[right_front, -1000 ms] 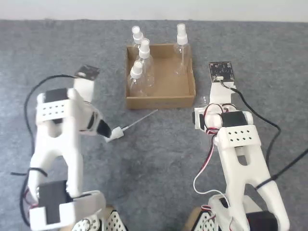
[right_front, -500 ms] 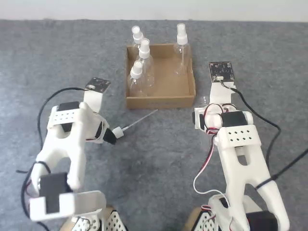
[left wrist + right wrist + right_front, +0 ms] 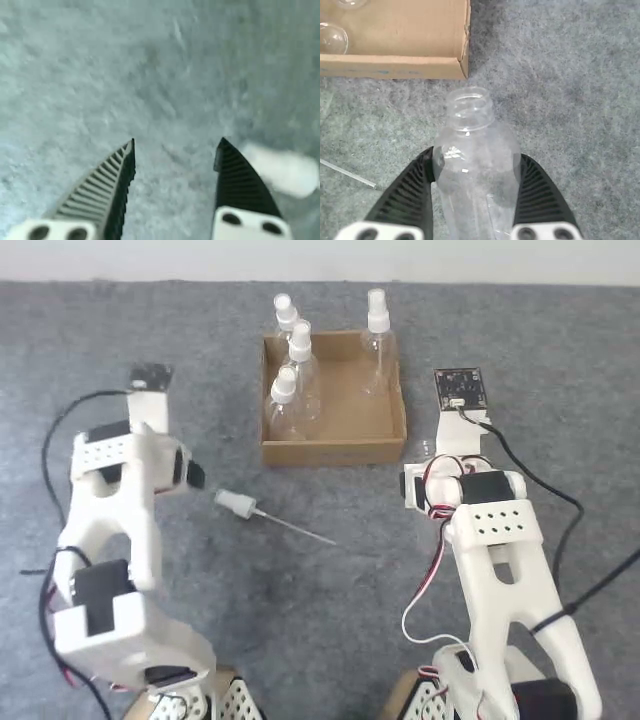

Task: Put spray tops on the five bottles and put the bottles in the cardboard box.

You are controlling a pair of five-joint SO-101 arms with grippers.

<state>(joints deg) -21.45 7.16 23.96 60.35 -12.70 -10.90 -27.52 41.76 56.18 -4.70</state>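
Note:
A white spray top (image 3: 237, 503) lies loose on the grey carpet, its thin dip tube (image 3: 300, 530) pointing toward the right arm. My left gripper (image 3: 190, 474) is just to its left, open and holding nothing. In the left wrist view the left gripper (image 3: 176, 145) is spread over bare carpet, with the spray top (image 3: 282, 171) a blur beyond one finger. My right gripper (image 3: 476, 157) is shut on an uncapped clear bottle (image 3: 470, 145), held tipped over just in front of the cardboard box (image 3: 390, 66). Several capped bottles (image 3: 285, 398) stand in or at the box (image 3: 335, 452).
The box sits at the far middle of the carpet. The right arm (image 3: 495, 540) fills the right side, and cables trail beside both arms. The dip tube (image 3: 347, 174) lies on the carpet a short way from the held bottle.
The left gripper swung left and back, away from the spray top. The spray top still lies on the carpet, its tube turned toward the right arm. The right arm kept still.

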